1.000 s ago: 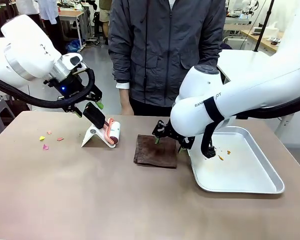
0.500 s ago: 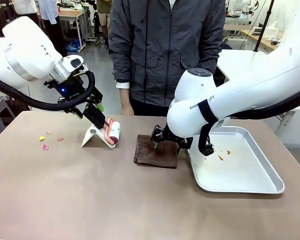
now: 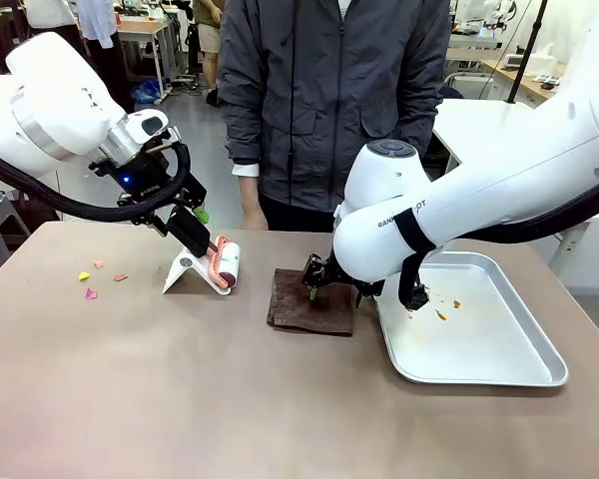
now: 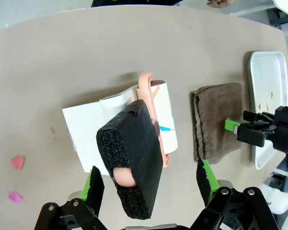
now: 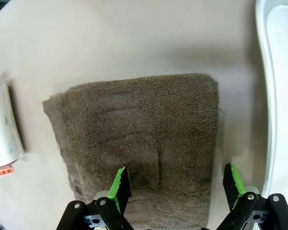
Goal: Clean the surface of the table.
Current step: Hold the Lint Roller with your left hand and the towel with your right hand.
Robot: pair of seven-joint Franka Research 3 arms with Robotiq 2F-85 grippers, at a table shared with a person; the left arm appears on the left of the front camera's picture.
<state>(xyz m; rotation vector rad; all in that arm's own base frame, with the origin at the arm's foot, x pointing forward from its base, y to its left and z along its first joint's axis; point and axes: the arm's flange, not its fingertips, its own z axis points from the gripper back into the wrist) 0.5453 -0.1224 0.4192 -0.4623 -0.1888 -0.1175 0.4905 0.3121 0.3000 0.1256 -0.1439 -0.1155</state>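
I count one table point(image 3: 180, 399) under me. On it are one lint roller point(image 3: 229, 261), one white stand point(image 3: 185, 269) that carries it, one folded brown cloth point(image 3: 309, 304) and one metal tray point(image 3: 479, 349). There are four paper scraps point(image 3: 91, 293) on the tabletop: one yellow and three in pinks. In the tray I make out three orange crumbs point(image 3: 440, 314), though they are small and there may be more. One person point(image 3: 329, 90) stands across from me. I have two grippers, my left gripper point(image 4: 149, 177) and my right gripper point(image 5: 175, 177), each with two green-padded fingers, four in all.
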